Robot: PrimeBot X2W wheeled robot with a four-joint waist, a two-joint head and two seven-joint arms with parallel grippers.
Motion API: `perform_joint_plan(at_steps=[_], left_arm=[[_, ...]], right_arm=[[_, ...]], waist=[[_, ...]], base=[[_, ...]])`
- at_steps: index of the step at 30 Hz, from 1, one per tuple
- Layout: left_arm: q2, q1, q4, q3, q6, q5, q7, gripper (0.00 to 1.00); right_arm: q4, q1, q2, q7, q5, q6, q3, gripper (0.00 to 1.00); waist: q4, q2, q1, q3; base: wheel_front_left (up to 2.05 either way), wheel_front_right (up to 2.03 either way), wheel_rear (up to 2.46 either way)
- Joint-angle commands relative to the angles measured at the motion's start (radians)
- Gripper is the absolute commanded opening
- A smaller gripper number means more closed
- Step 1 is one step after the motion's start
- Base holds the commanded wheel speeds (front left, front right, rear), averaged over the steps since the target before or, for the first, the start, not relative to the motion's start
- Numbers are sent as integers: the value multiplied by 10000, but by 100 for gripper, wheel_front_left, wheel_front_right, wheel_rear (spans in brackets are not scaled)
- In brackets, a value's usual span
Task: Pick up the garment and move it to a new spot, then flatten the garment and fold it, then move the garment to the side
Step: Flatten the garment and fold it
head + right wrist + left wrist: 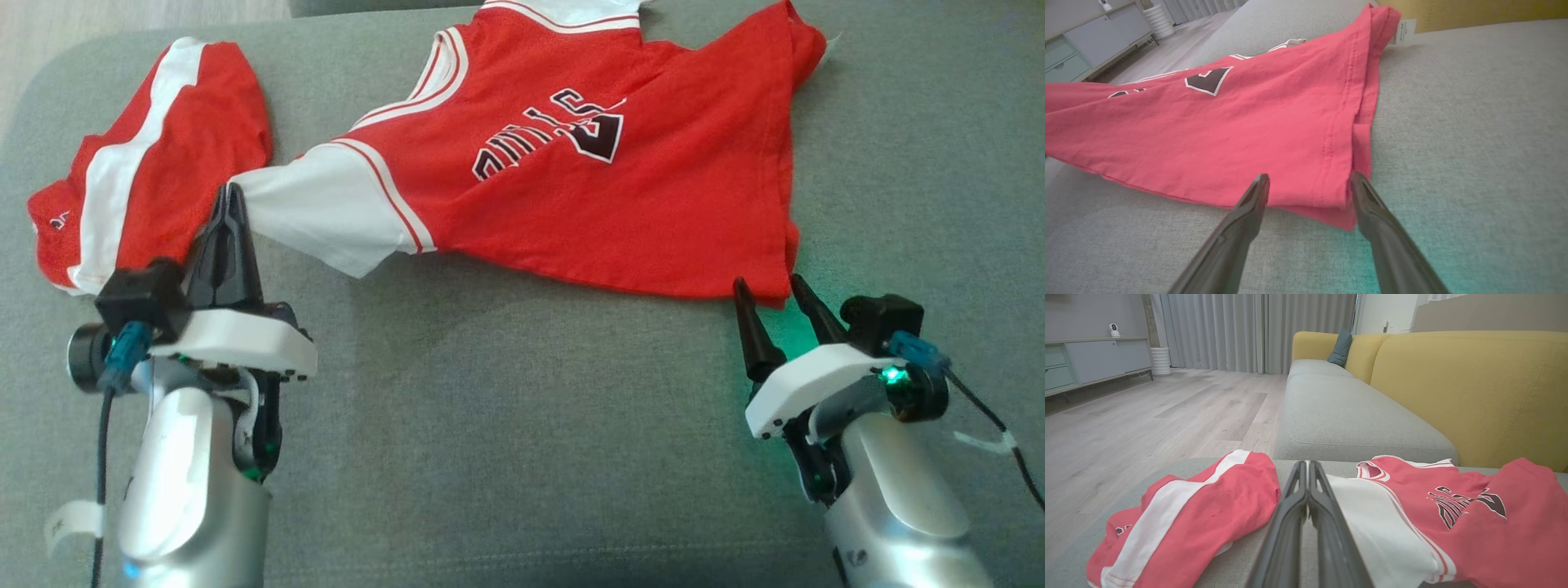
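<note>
The garment (pixel 653 204) is a red jersey top with white sleeves and a dark print, spread on a grey cushion (pixel 522 408). My left gripper (pixel 231 192) is shut, and its tips rest at the cuff edge of the near white sleeve (pixel 326 208). In the left wrist view the closed gripper (pixel 1306 463) lies just left of that sleeve (pixel 1372 522), with a bit of the white cloth pinched between its fingertips. My right gripper (pixel 767 282) is open at the hem's near right corner. In the right wrist view that gripper (pixel 1308 175) has the garment (pixel 1249 122) corner lying between its fingertips.
Red shorts (pixel 188 139) with a white stripe lie crumpled at the cushion's left end, close to my left gripper. Beyond them are a wooden floor (pixel 1147 416), a long grey sofa seat (pixel 1339 416) and a yellow backrest (pixel 1474 388). Bare cushion lies between the two arms.
</note>
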Motion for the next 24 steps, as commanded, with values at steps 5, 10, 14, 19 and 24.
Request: perform_joint_plan(at_steps=[5, 10, 14, 19, 24], left_arm=[[147, -350, -294, 180, -50, 55, -55, 0], [138, -406, -297, 165, -58, 52, -55, 0], [133, -445, -286, 151, -68, 66, -55, 0], [130, -480, -266, 158, -80, 91, -55, 0], [128, -529, -230, 154, -94, 123, -55, 0]], right_arm=[[172, -555, -16, -77, -364, -7, 161, 100], [554, -748, -16, -37, -522, -7, 51, 100], [788, -889, -16, -135, -666, -7, -76, 100], [1005, -980, -16, -187, -531, -7, 153, 100], [1130, -1032, -16, -124, -237, -7, 530, 36]], waist=[[103, -1, 0, 61], [125, -1, 0, 134], [117, -1, 0, 184], [74, -1, 0, 216], [46, -1, 0, 204]], base=[[0, 0, 0], [0, 0, 0], [0, 0, 0], [0, 0, 0], [0, 0, 0]])
